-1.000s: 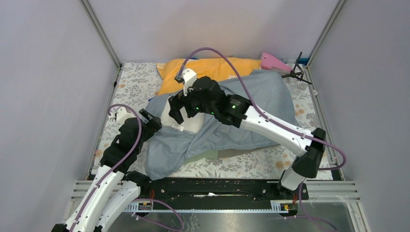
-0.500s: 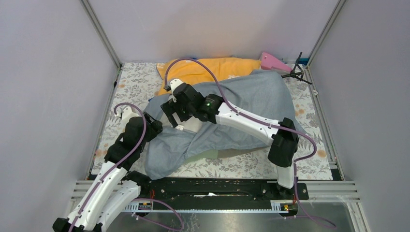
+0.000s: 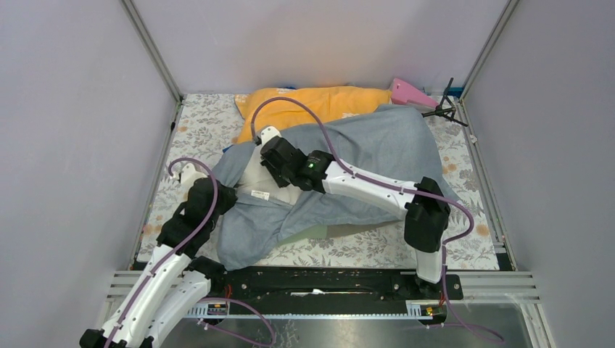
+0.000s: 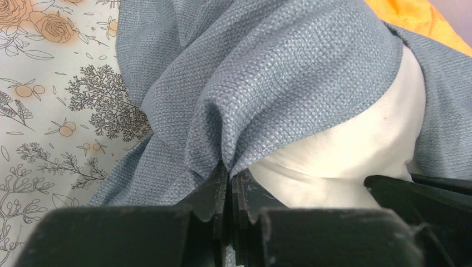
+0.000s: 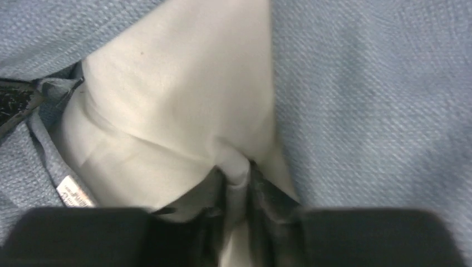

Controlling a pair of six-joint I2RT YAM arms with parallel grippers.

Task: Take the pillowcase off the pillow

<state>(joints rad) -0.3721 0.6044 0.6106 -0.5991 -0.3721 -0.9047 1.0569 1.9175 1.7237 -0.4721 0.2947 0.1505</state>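
The pillow point(image 3: 255, 180) lies near the middle of the flower-printed counter point(image 3: 201, 127), a plump white mass of smooth cloth, and only its left end shows. The rest of it sits inside the pillowcase point(image 3: 377, 152), a grey-blue case of coarse, visibly woven fabric. The case drapes over the pillow in broad wrinkles and spreads off its near side onto the counter in a loose, crumpled flap. The case's open mouth curves around the bared white end, its edge bunched into soft folds. At the pillow's left end, the left hand point(image 4: 229, 182) is clamped shut on a gathered fold of that grey-blue edge, its dark fingers pressed almost together with the cloth puckered between them. Over the pillow's bare end, the right hand point(image 5: 238, 177) has its fingers closed on a raised ridge of the white pillow fabric, pinching it into a narrow crease. A small printed tag point(image 5: 72, 192) lies on the grey-blue edge just left of that pinch. Behind the pillow, at the far side of the counter, a soft orange cushion point(image 3: 319, 101) rests partly under the grey-blue fabric
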